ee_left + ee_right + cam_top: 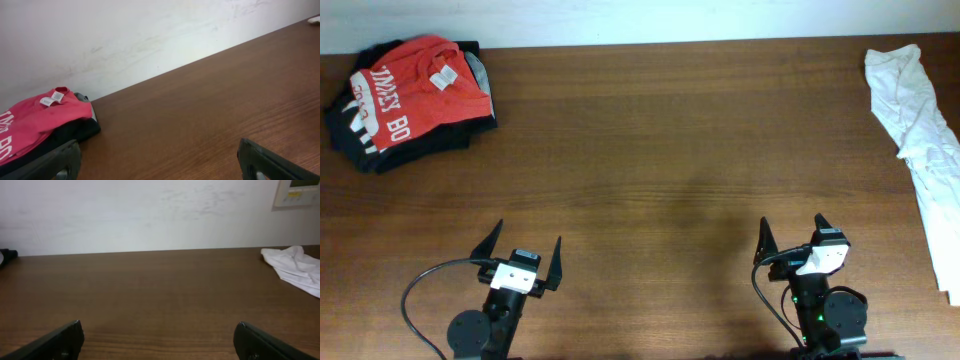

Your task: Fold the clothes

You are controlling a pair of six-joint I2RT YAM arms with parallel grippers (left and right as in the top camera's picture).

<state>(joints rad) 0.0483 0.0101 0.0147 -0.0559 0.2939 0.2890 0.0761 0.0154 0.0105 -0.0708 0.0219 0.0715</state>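
Left tool (530, 231) and right tool (791, 218) agape; red-orange T-shirt (415, 85) folded atop black garment (440, 138)

A brown wood-grain table (650, 150) fills the overhead frame, a scuffed white wall (140, 210) rises behind its far edge, and a beige wall panel (297, 192) sits at the right wrist view's upper right.

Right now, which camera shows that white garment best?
The overhead view: the white garment lies crumpled down the picture's right side, almost whole. The right wrist view catches only one end; the left wrist view shows barely a white sliver.
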